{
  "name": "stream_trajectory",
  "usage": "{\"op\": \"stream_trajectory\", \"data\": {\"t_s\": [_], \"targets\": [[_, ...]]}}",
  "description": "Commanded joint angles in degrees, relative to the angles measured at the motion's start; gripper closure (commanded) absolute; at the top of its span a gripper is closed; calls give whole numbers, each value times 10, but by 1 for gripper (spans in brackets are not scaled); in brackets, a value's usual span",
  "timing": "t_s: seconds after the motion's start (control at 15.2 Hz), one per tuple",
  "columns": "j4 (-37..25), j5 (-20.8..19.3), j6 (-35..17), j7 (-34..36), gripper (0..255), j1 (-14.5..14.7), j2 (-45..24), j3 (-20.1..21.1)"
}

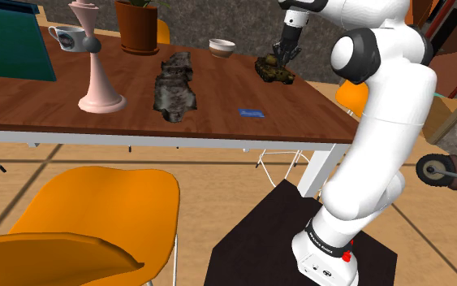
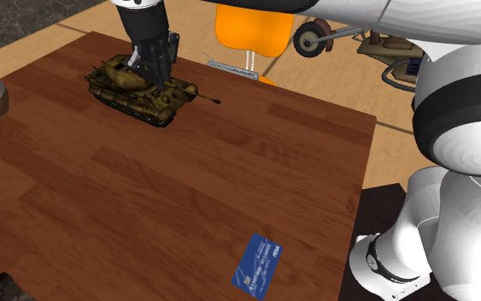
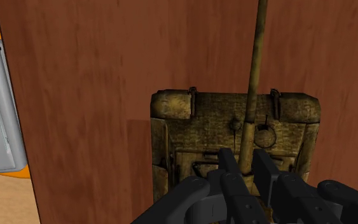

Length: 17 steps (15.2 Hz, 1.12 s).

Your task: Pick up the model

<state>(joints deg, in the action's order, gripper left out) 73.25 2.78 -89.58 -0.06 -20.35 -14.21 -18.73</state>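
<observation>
— Where is the tank model?

— On the brown desk, near its far edge. It sits flat on its tracks, well apart from the blue card.

— And the tool?

— The tool is right on top of the tank. It comes straight down onto the turret, so the tank lies just under it, not off to a side.

— Is it wide open?

— No, it is narrow. In the wrist view the two black fingers stand close together, with the thick end of the gun between them. It looks to me like they are pinching it, so I think the tool has hold of the tank.

— Which way does the tank lie?

— Its long way runs along the gun. In the second exterior view the gun points to the right. In the wrist view it points away from the hand. The fingers squeeze across that line, one on each side of the gun.

— So what comes next?

— My guess is a lift straight up. The tank is not off the desk yet. The grip is on a thin part up top, so the tank might tip or turn. I would go slow.
</observation>
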Motion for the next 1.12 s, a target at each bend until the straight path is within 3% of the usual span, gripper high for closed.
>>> {"op": "stream_trajectory", "data": {"t_s": [0.0,0.59,0.92,1.06], "targets": [[-12,1,9,0,255,-1,-4,0],[-157,18,106,-8,255,-20,-53,-2],[-288,39,182,-12,255,-44,-109,-1],[-293,39,185,-12,255,-46,-111,-1]]}}
